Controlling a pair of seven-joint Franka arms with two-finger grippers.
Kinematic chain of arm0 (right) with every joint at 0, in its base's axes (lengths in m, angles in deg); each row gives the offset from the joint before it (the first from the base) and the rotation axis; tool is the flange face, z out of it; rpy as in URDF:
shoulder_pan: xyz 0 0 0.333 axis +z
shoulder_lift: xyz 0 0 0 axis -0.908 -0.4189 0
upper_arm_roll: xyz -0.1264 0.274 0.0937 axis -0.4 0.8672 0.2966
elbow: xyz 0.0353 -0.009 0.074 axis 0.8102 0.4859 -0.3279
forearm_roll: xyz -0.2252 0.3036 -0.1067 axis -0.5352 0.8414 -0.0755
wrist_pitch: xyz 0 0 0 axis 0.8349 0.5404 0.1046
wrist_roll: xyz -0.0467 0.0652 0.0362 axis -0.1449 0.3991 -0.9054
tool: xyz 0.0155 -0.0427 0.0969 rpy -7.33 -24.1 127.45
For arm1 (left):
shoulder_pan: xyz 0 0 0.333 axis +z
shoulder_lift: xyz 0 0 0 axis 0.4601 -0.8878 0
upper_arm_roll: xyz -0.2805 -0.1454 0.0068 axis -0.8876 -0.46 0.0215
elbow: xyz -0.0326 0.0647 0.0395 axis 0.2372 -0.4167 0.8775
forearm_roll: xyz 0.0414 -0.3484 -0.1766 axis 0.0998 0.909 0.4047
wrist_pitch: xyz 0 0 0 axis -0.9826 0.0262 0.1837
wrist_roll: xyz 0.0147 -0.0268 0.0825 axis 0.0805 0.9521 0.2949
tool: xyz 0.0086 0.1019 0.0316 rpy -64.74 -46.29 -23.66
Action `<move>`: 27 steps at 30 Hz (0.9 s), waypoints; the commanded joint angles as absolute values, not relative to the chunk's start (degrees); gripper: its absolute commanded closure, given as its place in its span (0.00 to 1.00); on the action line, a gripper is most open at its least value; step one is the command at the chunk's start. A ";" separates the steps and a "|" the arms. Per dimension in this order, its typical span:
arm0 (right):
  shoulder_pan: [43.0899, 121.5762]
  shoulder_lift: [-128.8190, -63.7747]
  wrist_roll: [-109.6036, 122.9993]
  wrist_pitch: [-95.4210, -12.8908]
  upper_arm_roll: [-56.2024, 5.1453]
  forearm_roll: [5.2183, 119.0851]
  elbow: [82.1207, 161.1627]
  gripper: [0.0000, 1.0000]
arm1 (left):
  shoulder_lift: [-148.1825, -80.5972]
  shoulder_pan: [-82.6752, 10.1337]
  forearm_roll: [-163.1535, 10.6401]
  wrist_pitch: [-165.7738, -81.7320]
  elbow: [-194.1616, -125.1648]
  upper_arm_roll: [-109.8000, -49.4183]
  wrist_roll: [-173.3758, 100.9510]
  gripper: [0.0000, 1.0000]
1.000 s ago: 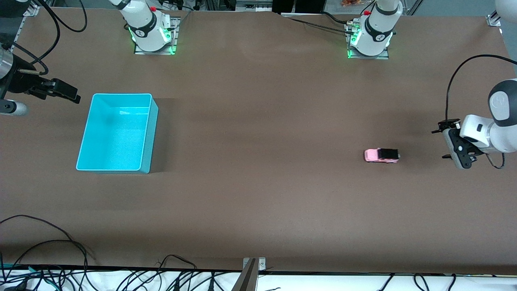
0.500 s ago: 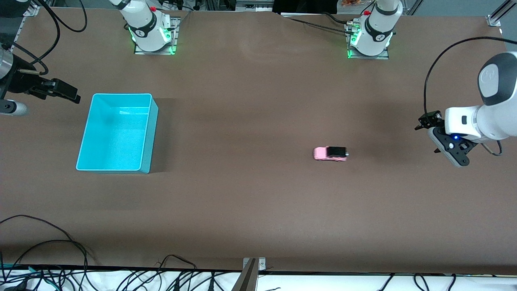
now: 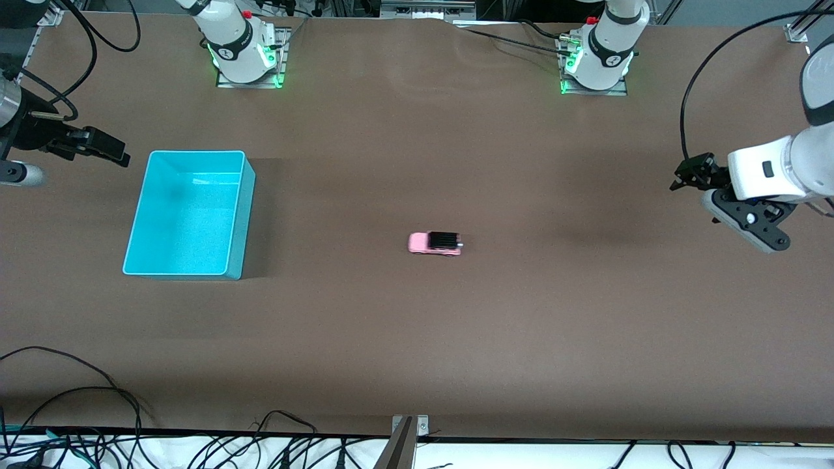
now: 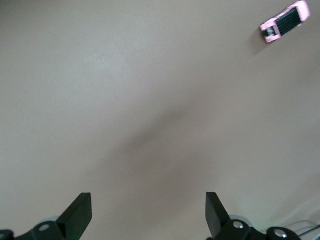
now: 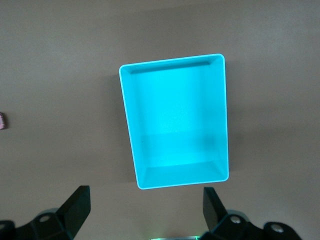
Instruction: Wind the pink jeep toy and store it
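Observation:
The pink jeep toy (image 3: 435,243) stands on its wheels on the brown table, about midway between the two arms' ends, with nothing touching it. It also shows small in the left wrist view (image 4: 285,22). My left gripper (image 3: 739,218) is open and empty, up in the air over the left arm's end of the table, well apart from the jeep. My right gripper (image 3: 104,150) is open and empty, high over the table beside the turquoise bin (image 3: 195,154). The bin is empty in the right wrist view (image 5: 172,61).
The two arm bases (image 3: 244,55) (image 3: 596,58) stand along the table edge farthest from the front camera. Loose black cables (image 3: 98,391) lie along the edge nearest to it. A metal bracket (image 3: 407,433) sits at that edge.
The jeep has rolled across the table from the left arm's end toward the bin. My left gripper has lifted and drawn back from it. The right arm has not moved.

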State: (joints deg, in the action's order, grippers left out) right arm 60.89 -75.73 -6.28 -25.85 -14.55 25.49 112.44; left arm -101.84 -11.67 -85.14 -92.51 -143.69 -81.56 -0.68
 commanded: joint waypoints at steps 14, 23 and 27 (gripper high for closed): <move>60.66 -75.12 -5.63 -25.20 -14.45 26.45 112.44 0.00 | -101.34 -19.40 -90.34 -87.80 -138.44 -81.85 -16.14 0.00; 60.66 -75.12 -5.72 -25.20 -14.37 26.45 112.44 0.00 | -102.13 -19.66 -95.36 -88.77 -138.44 -81.59 -15.17 0.00; 60.66 -75.12 -5.63 -25.20 -14.28 26.36 112.53 0.00 | -102.13 -19.66 -95.27 -88.77 -138.44 -81.59 -17.54 0.00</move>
State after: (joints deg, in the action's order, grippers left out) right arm 60.89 -75.73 -6.28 -25.85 -14.55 25.49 112.44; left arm -101.61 -19.11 -93.46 -89.00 -139.44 -81.61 -15.77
